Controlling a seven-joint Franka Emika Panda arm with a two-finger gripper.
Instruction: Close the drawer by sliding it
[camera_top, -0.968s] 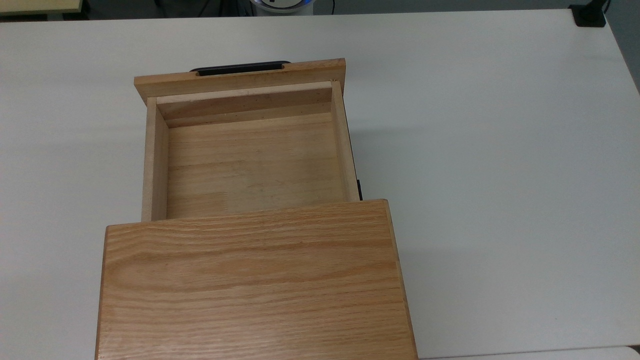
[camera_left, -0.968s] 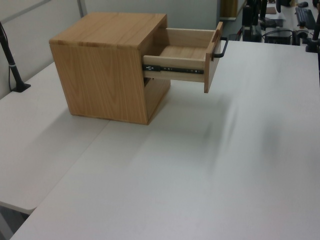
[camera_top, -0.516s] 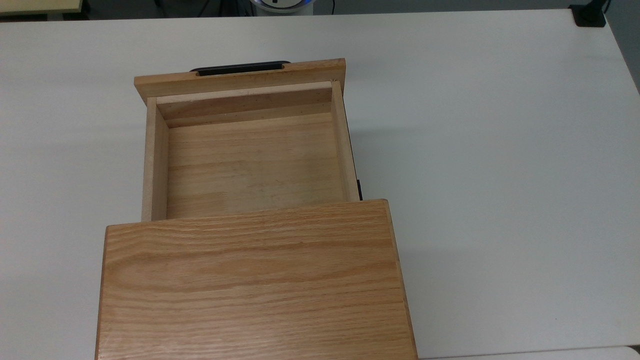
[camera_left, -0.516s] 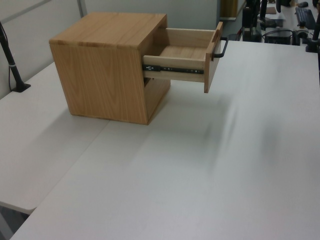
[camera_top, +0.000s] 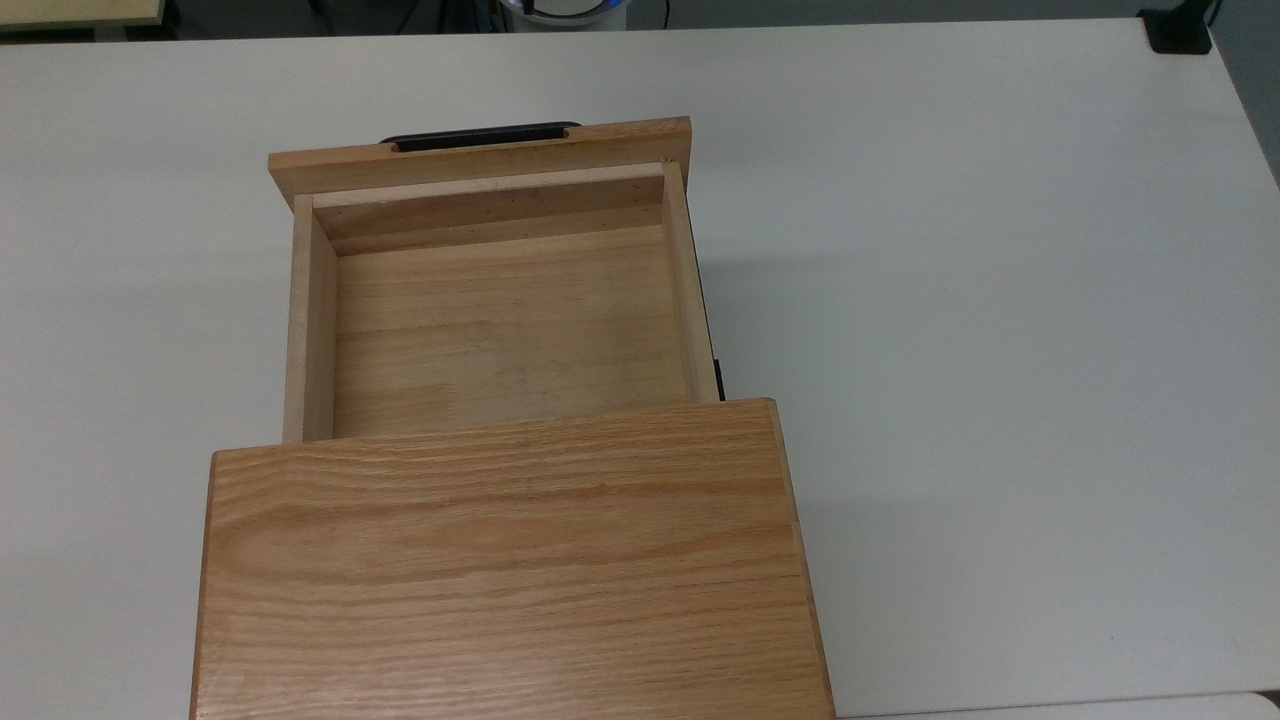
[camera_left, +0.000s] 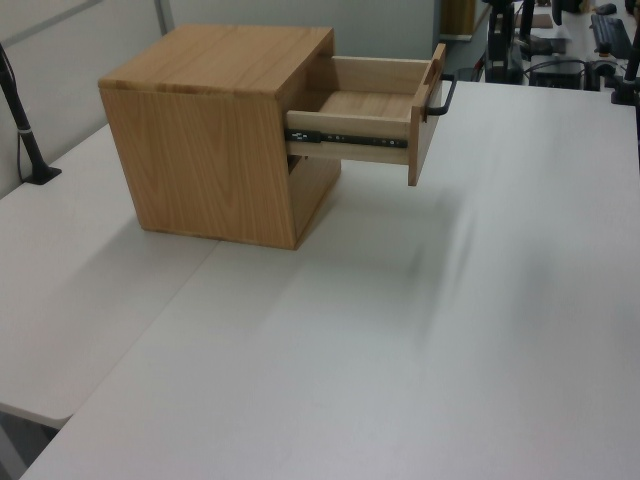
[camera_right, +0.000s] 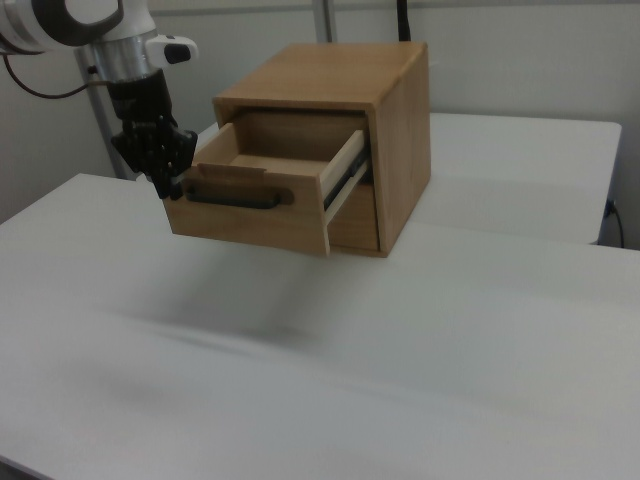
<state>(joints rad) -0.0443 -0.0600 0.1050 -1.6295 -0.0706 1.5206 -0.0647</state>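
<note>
Nearby, end effector (camera_right: 160, 185) beside open drawer (camera_right: 262, 205)

There is one wooden cabinet (camera_top: 510, 560). It has one drawer (camera_top: 500, 330). The drawer has one long black handle (camera_right: 232, 197). On the drawer's side is one black slide rail (camera_left: 345, 138). There is one robot arm (camera_right: 95, 35), and it has one black gripper (camera_right: 160, 175). They all sit by one white table (camera_top: 1000, 300).
</note>
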